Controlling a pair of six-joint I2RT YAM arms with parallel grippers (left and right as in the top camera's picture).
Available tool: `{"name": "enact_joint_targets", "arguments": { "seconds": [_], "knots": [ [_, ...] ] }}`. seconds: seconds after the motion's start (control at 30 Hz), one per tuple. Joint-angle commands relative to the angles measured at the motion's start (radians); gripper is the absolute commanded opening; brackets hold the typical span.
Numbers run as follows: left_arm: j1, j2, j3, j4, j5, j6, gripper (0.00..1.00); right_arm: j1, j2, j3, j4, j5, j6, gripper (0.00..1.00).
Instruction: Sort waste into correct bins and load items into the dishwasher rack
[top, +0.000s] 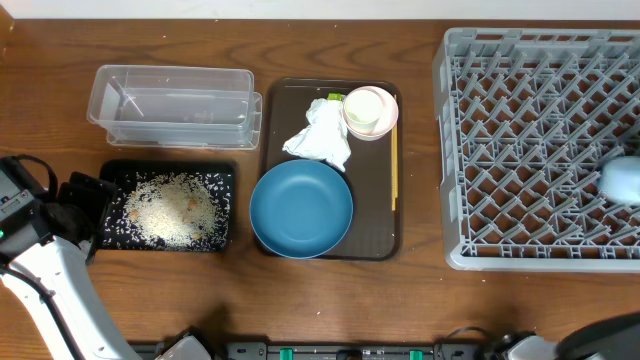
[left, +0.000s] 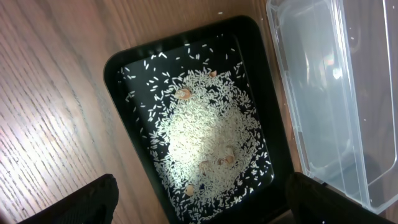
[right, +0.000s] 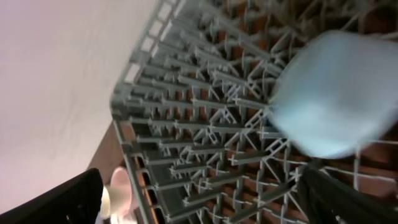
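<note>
Just to the right of the dark brown serving tray (top: 285, 105), with a small gap between them, sits the grey dishwasher rack (top: 530, 130), easily the biggest thing here. On the front half of the tray is the large dark blue bowl (top: 301, 209), its rim poking a little past the tray's left edge. Left of the tray toward the back is the clear plastic container (top: 175, 105), and left of the tray toward the front is the shallow black tray (top: 226, 215). The left gripper (left: 199, 190) hangs farther left of the serving tray, just past the black tray's outer end, fingers spread wide with nothing between them. The right gripper (right: 199, 186) is way off to the tray's right, over the rack, jaws also wide and holding nothing. The crumpled white napkin (top: 320, 135) lies on the tray's back half, and the pinkish-white cup (top: 370, 112) sits just beside it in the back right corner. The small light blue bowl (top: 622, 180) is far right of the tray, in the rack near its outer side, and it's blurry in the wrist view. The chopsticks (top: 394, 170) lie along the tray's right edge. A green-yellow wrapper (top: 335, 97) peeks out between napkin and cup. The rice (top: 165, 210) is spread across the black tray, with a few tan bits mixed in.
</note>
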Motion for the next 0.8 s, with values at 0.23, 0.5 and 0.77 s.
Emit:
{"name": "enact_joint_targets", "arguments": {
  "seconds": [0.23, 0.5, 0.77],
  "knots": [
    [0.004, 0.002, 0.016, -0.003, 0.001, -0.009, 0.89, 0.043, -0.142, 0.002, 0.031, 0.137, 0.115, 0.9],
    [0.004, 0.002, 0.016, -0.003, 0.001, -0.009, 0.89, 0.185, -0.066, 0.001, 0.164, 0.724, 0.37, 0.35],
    [0.004, 0.002, 0.016, -0.004, 0.001, -0.009, 0.89, 0.273, 0.157, 0.001, 0.431, 0.959, 0.378, 0.17]
  ]
}}
